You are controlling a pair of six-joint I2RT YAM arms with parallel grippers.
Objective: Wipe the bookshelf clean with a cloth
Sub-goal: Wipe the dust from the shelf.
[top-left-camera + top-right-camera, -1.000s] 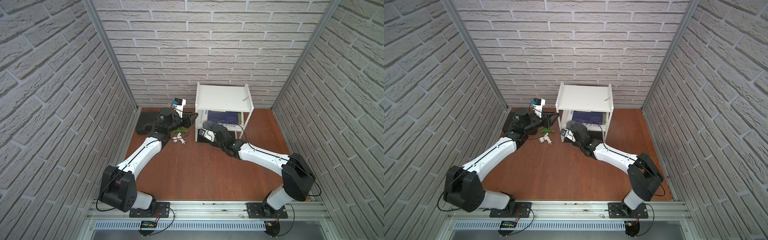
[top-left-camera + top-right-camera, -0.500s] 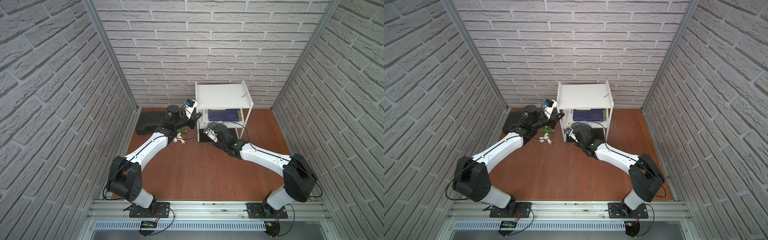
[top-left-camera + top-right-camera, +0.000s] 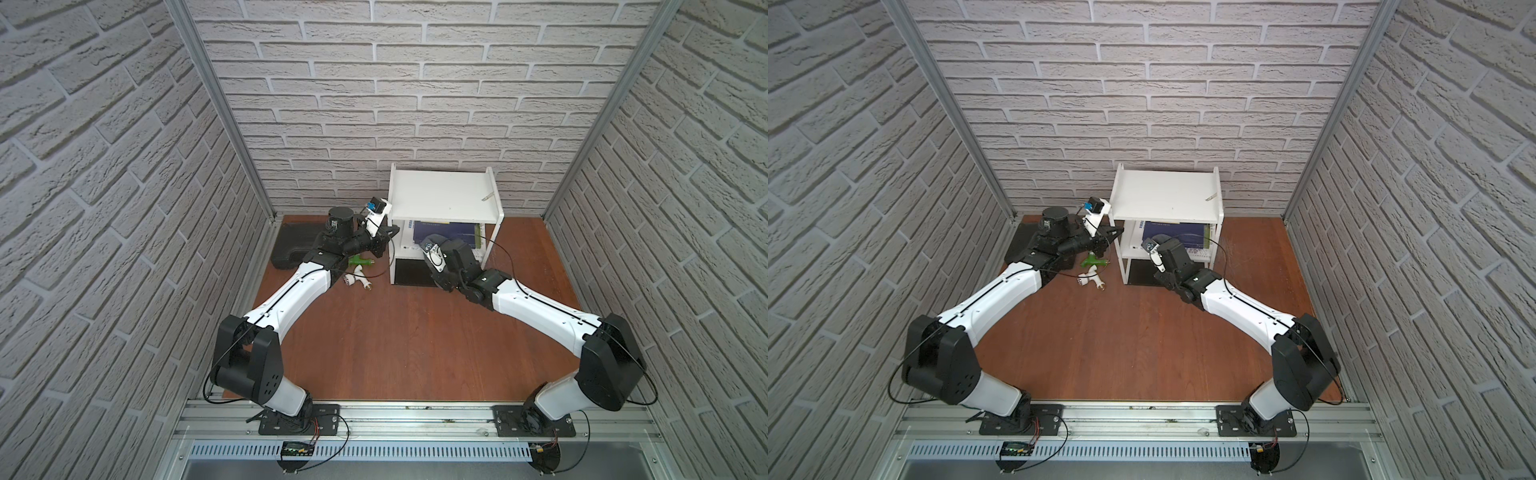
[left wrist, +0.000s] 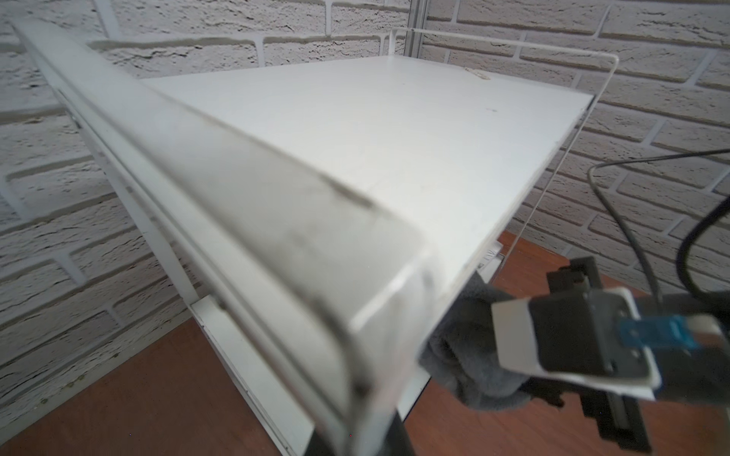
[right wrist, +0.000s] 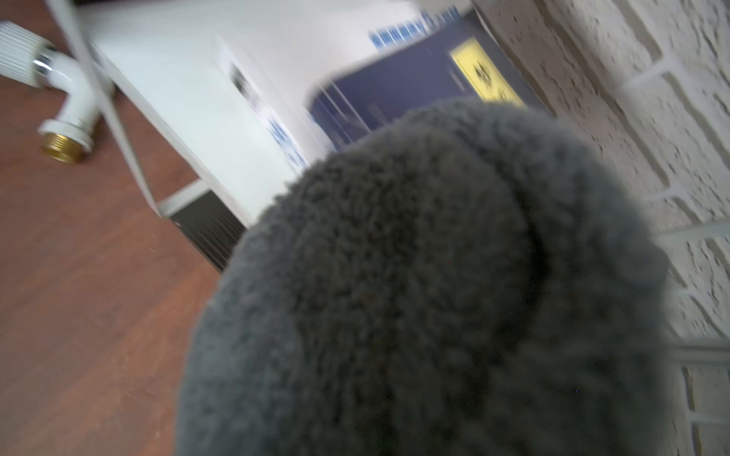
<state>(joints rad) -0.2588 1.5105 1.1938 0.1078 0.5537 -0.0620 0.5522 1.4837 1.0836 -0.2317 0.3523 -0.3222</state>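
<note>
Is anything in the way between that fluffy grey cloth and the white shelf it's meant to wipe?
Nothing visible between them: the cloth is right at the front of the bookshelf, just below its top board. A dark blue book lies on the tier there, covering part of it.

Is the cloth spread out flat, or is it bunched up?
Bunched up. The right wrist view shows the cloth as a rounded grey wad, with no flat sheet or straight edge visible.
</note>
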